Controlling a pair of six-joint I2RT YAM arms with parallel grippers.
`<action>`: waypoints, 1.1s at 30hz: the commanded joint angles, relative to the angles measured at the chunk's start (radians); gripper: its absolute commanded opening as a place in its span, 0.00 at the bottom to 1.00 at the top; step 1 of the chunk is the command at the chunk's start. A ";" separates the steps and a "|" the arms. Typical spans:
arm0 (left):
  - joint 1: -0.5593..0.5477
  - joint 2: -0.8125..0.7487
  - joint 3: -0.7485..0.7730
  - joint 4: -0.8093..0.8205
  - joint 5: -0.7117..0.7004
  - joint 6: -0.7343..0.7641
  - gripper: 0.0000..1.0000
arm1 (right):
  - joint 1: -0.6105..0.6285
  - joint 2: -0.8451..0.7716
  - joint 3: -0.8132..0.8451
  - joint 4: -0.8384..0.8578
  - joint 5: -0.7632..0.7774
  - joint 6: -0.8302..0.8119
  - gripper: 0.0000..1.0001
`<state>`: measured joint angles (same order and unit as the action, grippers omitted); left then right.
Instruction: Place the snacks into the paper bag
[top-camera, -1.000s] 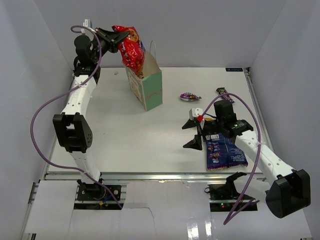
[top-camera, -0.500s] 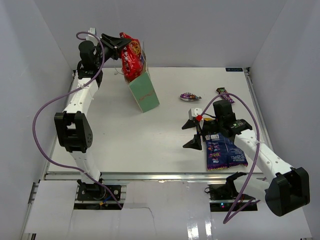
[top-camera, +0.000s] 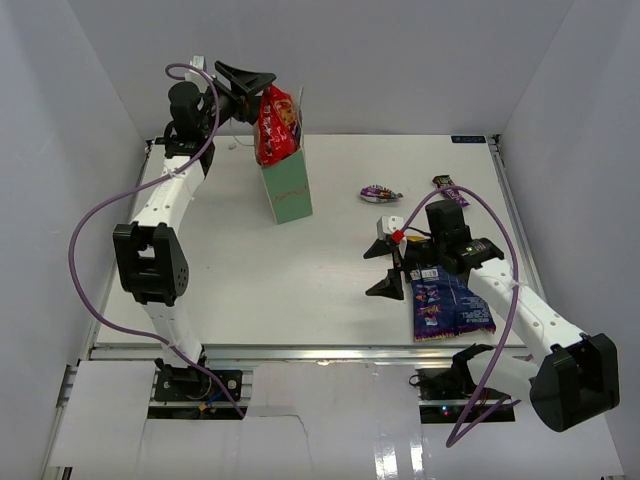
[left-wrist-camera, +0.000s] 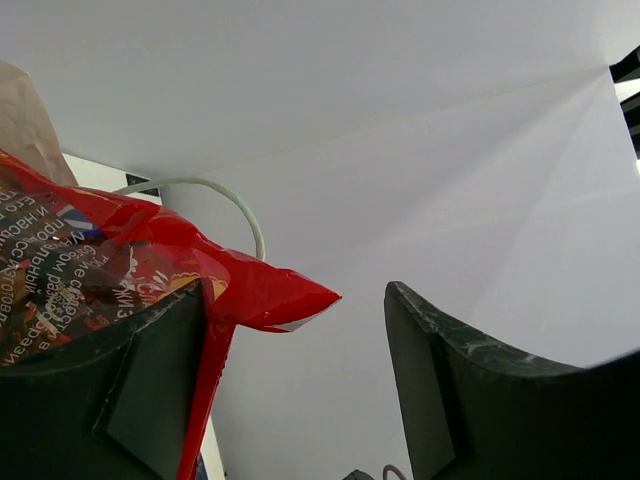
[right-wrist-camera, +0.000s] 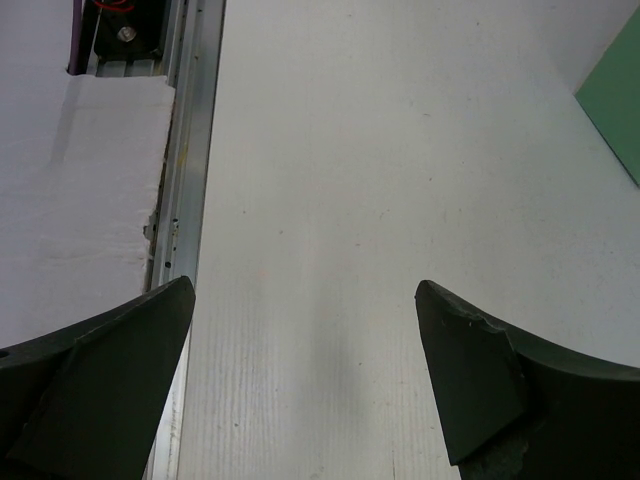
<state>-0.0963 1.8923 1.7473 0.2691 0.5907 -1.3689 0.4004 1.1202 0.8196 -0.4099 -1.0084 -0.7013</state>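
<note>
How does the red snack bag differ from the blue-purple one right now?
The red bag stands upright, its lower part inside the paper bag; the blue-purple bag lies flat on the table. The red bag is far left, by the open left gripper; the blue-purple bag is near right, beside the open right gripper. Both are big shiny packets.

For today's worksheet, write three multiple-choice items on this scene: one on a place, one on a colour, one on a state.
1. Where is the red bag? A standing in the paper bag, top sticking out; B lying flat, far from it; C under it.
2. The paper bag's side is: A yellow; B mint green; C black.
3. The right gripper is: A shut on a snack; B shut, empty; C open, empty.
Answers: 1A, it rises from the bag's mouth; 2B, top view shows green; 3C, fingers apart, nothing between.
</note>
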 joint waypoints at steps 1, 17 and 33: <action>-0.011 -0.048 0.090 0.102 -0.003 -0.006 0.82 | -0.003 0.003 0.000 0.013 -0.006 -0.015 0.97; -0.011 -0.079 0.182 -0.050 -0.066 0.139 0.91 | -0.003 0.009 0.003 0.010 0.001 -0.014 0.97; -0.042 -0.067 0.257 -0.358 -0.213 0.341 0.98 | -0.003 0.012 0.004 0.006 0.001 -0.013 0.97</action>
<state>-0.1192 1.8927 1.9129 -0.0772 0.4458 -1.1042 0.4004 1.1221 0.8196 -0.4099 -0.9974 -0.7074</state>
